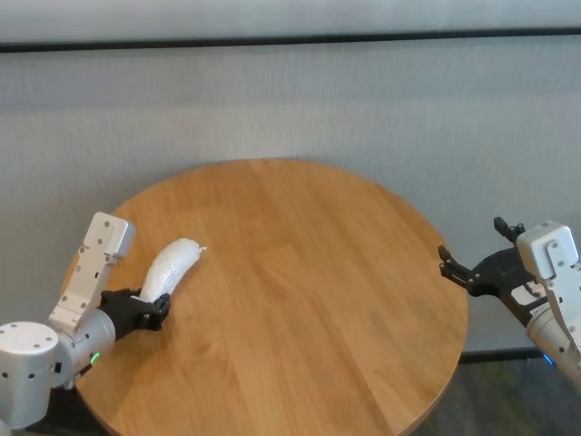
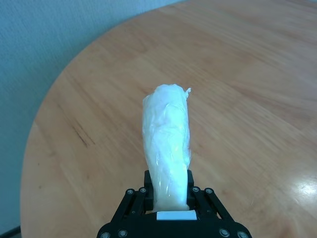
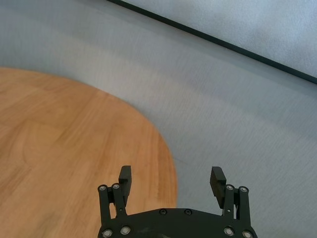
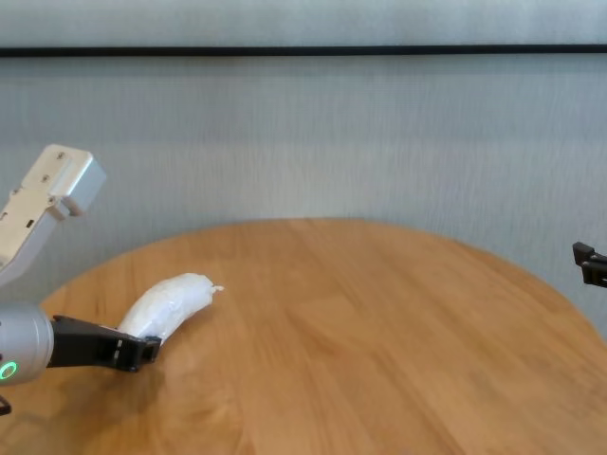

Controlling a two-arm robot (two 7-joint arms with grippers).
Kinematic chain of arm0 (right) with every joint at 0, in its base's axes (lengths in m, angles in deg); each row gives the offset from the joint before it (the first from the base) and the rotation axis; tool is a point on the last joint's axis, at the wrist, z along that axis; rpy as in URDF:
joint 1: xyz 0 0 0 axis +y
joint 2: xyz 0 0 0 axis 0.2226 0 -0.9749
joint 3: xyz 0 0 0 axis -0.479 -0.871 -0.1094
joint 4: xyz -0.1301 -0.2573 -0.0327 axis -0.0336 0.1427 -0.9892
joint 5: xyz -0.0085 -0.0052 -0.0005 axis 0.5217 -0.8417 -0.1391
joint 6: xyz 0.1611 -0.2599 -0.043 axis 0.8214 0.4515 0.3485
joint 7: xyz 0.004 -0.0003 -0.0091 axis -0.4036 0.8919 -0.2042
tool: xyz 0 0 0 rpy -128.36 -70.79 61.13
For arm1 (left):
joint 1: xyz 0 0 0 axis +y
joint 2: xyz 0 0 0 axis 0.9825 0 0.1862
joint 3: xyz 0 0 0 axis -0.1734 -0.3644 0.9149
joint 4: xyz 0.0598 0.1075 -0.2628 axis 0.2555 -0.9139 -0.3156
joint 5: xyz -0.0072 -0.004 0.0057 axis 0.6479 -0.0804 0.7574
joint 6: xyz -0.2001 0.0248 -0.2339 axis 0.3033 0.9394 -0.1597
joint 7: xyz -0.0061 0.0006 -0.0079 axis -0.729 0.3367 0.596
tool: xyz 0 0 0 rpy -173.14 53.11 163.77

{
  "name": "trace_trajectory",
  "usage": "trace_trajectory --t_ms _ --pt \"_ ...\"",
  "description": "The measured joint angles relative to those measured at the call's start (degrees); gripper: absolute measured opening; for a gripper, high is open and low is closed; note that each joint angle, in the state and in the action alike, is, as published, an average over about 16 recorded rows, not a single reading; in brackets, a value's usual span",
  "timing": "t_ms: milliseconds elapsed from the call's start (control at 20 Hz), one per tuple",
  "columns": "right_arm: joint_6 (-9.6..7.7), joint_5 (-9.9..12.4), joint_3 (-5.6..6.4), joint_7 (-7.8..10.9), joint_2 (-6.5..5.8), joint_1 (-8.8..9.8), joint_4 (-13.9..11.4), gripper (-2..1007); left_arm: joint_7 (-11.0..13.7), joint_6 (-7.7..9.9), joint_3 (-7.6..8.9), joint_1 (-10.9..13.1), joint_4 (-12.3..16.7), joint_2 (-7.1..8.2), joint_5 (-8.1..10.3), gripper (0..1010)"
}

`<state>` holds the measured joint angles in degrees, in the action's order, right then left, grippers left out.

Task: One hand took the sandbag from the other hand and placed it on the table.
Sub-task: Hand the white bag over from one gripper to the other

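- head view: your left gripper (image 1: 152, 312) is clamped on the near end of the sandbag (image 1: 172, 266), held over the left side of the table (image 1: 309, 300). your right gripper (image 1: 472, 272) waits spread wide off the right edge, well apart.
- left wrist view: the bag juts out past the fingers (image 2: 140, 193); bring it centreward, level.
- right wrist view: jaws gape, nothing between; approach the free end squarely.
- chest view: the pouch hangs just above the wood; take hold before letting go.

The small white lumpy sandbag (image 2: 167, 148) wears glossy clear plastic. The round honey-brown plank table (image 1: 300, 300) is smooth, faintly shiny wood.
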<state>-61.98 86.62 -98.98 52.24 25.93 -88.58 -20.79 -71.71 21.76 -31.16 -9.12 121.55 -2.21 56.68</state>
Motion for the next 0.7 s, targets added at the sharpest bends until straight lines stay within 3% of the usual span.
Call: trace_trajectory --t_ms 350,700 --pt "0.00 0.0 0.00 0.00 0.00 0.00 0.0 1000 1.6 -2.71 0.36 0.7 0.5 0.03 -0.98 357" --pt "0.00 0.0 0.00 0.00 0.00 0.00 0.0 1000 4.5 -6.59 0.76 1.3 0.9 0.22 -1.49 357"
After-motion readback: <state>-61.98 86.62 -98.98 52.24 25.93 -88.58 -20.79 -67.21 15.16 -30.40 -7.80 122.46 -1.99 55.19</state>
